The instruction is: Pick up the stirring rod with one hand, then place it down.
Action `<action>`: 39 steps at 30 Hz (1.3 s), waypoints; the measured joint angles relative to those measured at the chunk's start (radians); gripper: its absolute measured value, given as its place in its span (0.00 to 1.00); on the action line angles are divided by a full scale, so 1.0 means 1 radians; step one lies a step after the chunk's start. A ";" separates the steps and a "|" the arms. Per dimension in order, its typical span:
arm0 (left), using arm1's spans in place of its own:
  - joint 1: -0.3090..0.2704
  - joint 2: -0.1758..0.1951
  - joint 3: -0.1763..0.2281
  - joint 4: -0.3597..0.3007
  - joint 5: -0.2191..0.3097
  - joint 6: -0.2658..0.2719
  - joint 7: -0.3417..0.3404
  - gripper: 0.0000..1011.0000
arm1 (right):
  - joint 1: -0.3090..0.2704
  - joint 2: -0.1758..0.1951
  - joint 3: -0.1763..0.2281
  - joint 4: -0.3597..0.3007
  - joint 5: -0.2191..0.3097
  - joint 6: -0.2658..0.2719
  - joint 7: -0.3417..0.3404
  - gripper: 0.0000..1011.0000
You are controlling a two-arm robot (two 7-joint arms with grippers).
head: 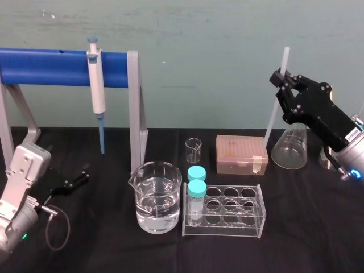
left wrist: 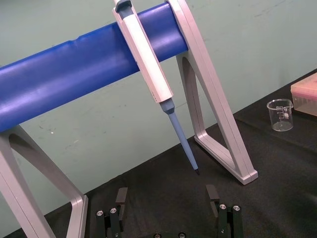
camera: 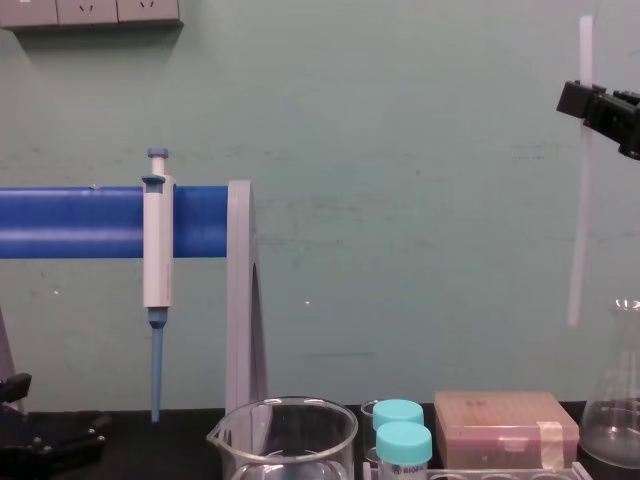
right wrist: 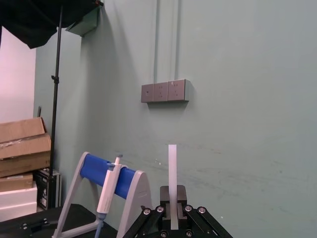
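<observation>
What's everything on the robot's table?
stirring rod: 1, white, held high, right
stand: 1, blue, back left
pipette: 1, white and blue, hanging on stand
big beaker: 1, clear, holds water, front
tube rack: 1, clear, beside big beaker
tubes: 2, teal caps, in tube rack
small beaker: 1, clear, behind tube rack
box: 1, pinkish, behind tube rack
flask: 1, clear, back right
left gripper: 1, black, open, low left
right gripper: 1, black, gripping stirring rod

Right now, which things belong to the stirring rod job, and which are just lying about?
In the job: stirring rod, held in the air; right gripper, shut on it.
Lying about: pipette, blue stand, water beaker, small beaker, tube rack, pink box, flask, left gripper parked open.
</observation>
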 joint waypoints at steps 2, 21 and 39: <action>0.000 0.000 0.000 0.000 0.000 0.000 0.000 0.99 | 0.006 -0.001 0.000 0.006 -0.001 0.001 0.004 0.07; 0.000 0.000 0.000 0.000 0.000 0.000 0.000 0.99 | 0.014 -0.009 -0.011 0.027 0.008 0.008 0.020 0.07; 0.000 0.000 0.000 0.000 0.000 0.000 0.000 0.99 | 0.016 -0.008 -0.015 0.038 0.019 0.009 0.028 0.07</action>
